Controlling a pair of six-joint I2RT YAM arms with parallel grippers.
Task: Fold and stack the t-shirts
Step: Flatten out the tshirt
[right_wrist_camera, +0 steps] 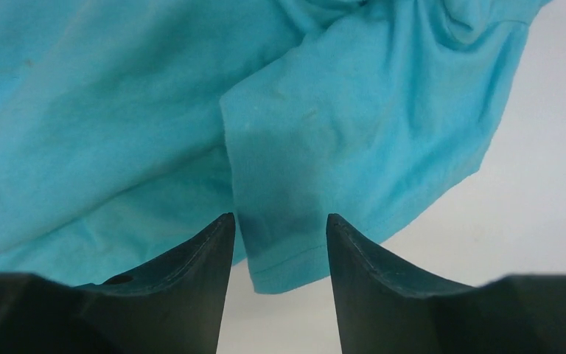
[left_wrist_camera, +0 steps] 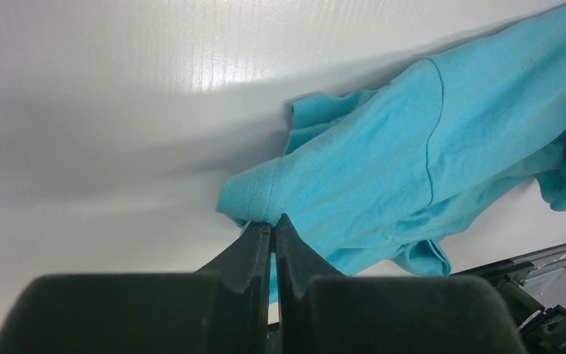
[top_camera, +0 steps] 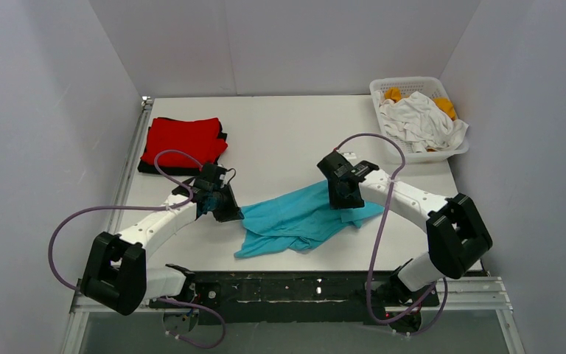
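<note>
1. While the turquoise t-shirt (top_camera: 302, 217) lies rumpled on the table (top_camera: 287, 133) near the front edge, between the two arms, it looks like thin, light, limp cloth. I judge it will sag and fold on itself wherever it is not held.
2. The left gripper (left_wrist_camera: 273, 221) has its jaws pressed together on a stitched hem corner at the shirt's left end. A doubled hem is a sound place to hold, being thicker and less likely to slip than a single layer.
3. The right gripper (right_wrist_camera: 280, 221) has its jaws apart, hovering over a hemmed flap at the shirt's right end, with the hem edge lying between the fingers. Closing there should catch the hem, though it may pinch a second layer lying beneath.
4. With two well-separated holds, the cloth can likely be pulled flat. Tugging from one point alone would only drag it in a bunch.
5. A folded red t-shirt (top_camera: 184, 140) sits on a black t-shirt (top_camera: 151, 168) at the far left, marking the stack.
6. White (top_camera: 420, 122) and orange (top_camera: 393, 94) shirts wait in the basket (top_camera: 413, 81) at the far right.
</note>
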